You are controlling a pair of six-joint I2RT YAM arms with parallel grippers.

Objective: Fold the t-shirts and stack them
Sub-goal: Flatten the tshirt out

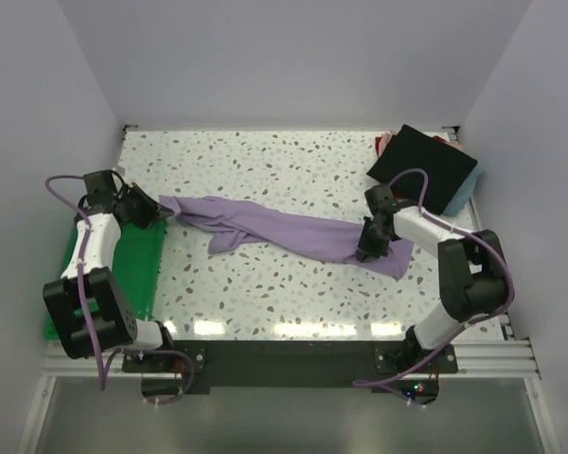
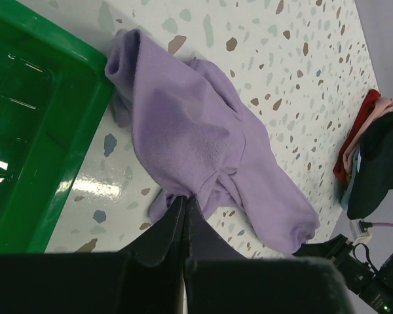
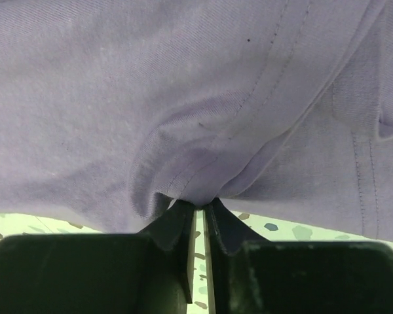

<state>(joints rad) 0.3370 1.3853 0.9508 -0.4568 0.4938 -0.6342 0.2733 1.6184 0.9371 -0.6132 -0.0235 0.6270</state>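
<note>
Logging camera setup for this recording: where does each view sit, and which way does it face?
Top external: above and behind the bases, looking down on the table; both arms show, left end effector and right end effector shut on the lavender t-shirt.
Left wrist: looks along its own fingers across that shirt toward the folded t-shirts; green tray alongside.
Right wrist: close on the shirt, own fingers pinching it.
Shared: all three see the shirt.

You've got open tabletop (image 1: 265, 161) behind the lavender tee (image 1: 284, 230), plus a strip in front of it. The tee's strung diagonally across the middle. Green tray (image 1: 144, 274) hogs the left edge, and the folded stack (image 1: 424, 168) fills the far right corner.
</note>
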